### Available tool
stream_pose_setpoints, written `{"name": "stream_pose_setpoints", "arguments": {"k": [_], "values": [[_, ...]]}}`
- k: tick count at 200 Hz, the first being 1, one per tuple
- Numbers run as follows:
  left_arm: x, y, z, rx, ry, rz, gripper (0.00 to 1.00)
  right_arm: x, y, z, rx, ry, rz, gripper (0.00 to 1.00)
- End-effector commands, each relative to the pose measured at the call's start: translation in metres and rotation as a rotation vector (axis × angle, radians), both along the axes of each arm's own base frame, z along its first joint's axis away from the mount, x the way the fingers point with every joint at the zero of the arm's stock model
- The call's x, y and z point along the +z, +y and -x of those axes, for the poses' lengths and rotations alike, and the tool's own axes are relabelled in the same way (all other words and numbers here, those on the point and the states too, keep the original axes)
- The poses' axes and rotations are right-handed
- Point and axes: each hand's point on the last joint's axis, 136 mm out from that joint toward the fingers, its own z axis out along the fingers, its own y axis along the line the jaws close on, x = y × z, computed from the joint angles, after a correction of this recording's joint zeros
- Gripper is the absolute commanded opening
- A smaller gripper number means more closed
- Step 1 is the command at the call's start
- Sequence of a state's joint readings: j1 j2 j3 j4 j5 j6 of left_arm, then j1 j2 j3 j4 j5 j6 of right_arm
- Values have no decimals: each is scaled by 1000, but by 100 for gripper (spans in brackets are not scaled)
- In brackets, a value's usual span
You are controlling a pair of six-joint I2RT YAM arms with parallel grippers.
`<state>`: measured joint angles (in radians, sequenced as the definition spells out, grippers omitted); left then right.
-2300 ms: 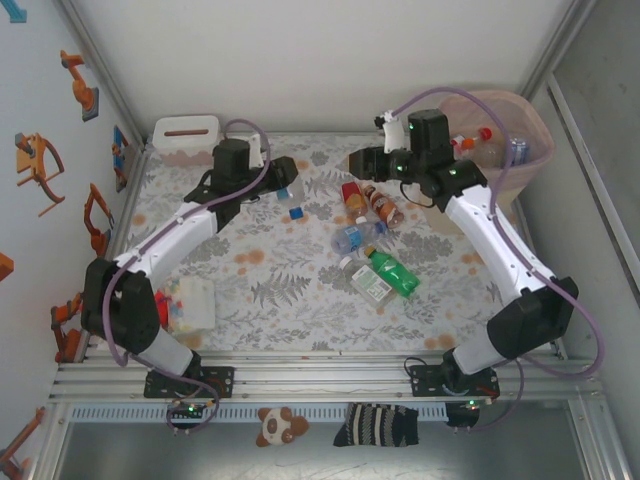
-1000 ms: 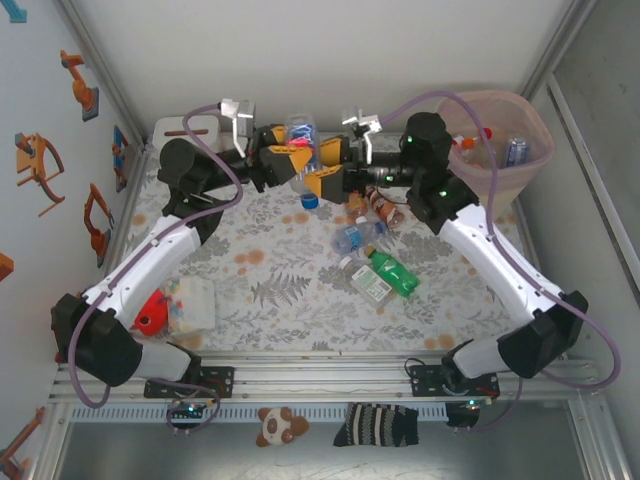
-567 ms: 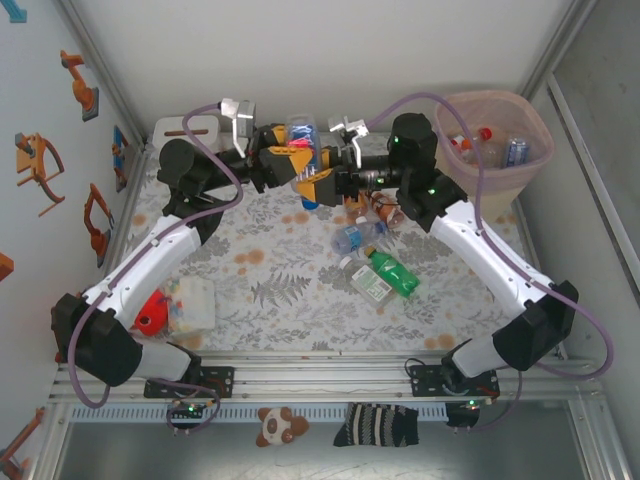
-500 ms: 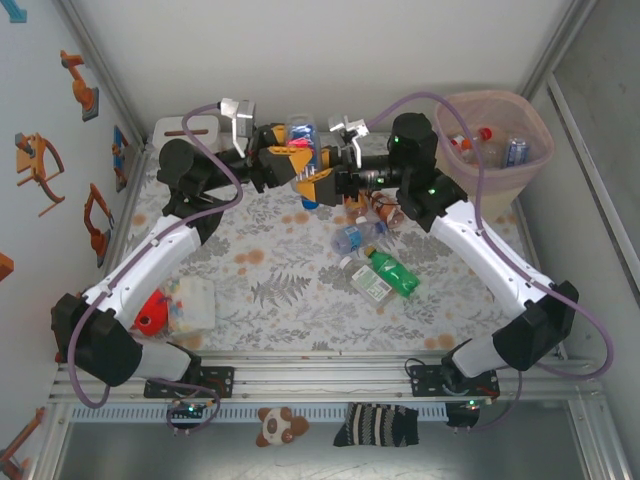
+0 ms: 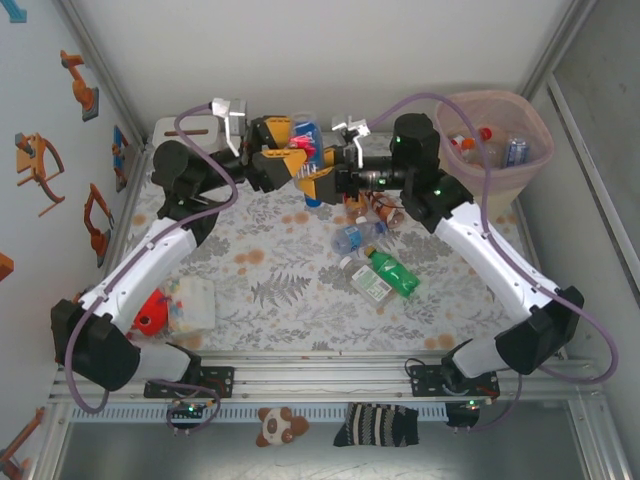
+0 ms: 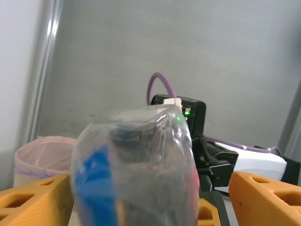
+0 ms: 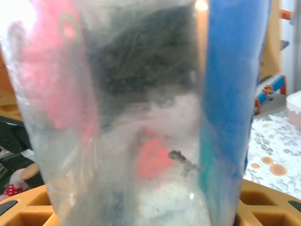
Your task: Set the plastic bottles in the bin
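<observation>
Overhead, the right gripper [image 5: 318, 168] grips the bottle [image 5: 306, 138]; wrist-close, left gripper [image 6: 150, 202] gapes around it.

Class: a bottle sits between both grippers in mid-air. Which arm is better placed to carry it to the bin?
Right. The right gripper is shut on the bottle, the left gripper stands open around it, and the bin stands to the right.

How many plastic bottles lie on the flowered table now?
At least 4: a red-labelled plastic bottle beside the right arm, a clear blue-capped bottle, a green bottle, a clear pale-labelled bottle. More may hide under the arm.
</observation>
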<state>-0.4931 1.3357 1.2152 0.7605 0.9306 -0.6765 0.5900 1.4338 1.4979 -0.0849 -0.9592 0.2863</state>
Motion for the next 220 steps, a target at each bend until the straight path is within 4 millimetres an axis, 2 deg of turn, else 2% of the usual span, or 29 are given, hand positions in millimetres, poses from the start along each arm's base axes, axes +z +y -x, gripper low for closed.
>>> {"name": "stream_pose_setpoints", "arguments": {"k": [1,27,54,80,113,160,184,220], "values": [[3,13,5,82,-45,-11,86,30,-24,-7,-125,-80,-8,44],[-10,19,1,162,-30,-63,88,32,-52,-31,-265,-58,25,44],[-18,21,-1,193,-20,-81,88,37,-96,-67,-463,-12,49,44],[-22,21,-2,192,-11,-85,88,35,-149,-105,-689,65,60,43],[-24,21,-3,190,-5,-85,88,27,-228,-148,-988,208,10,42],[-24,19,-7,187,5,-71,87,-5,-327,-195,-1376,489,-147,42],[-27,18,-8,186,13,-76,87,-24,-357,-215,-1509,643,-277,42],[-31,17,-11,186,25,-81,87,-57,-379,-239,-1645,903,-471,42]]}}
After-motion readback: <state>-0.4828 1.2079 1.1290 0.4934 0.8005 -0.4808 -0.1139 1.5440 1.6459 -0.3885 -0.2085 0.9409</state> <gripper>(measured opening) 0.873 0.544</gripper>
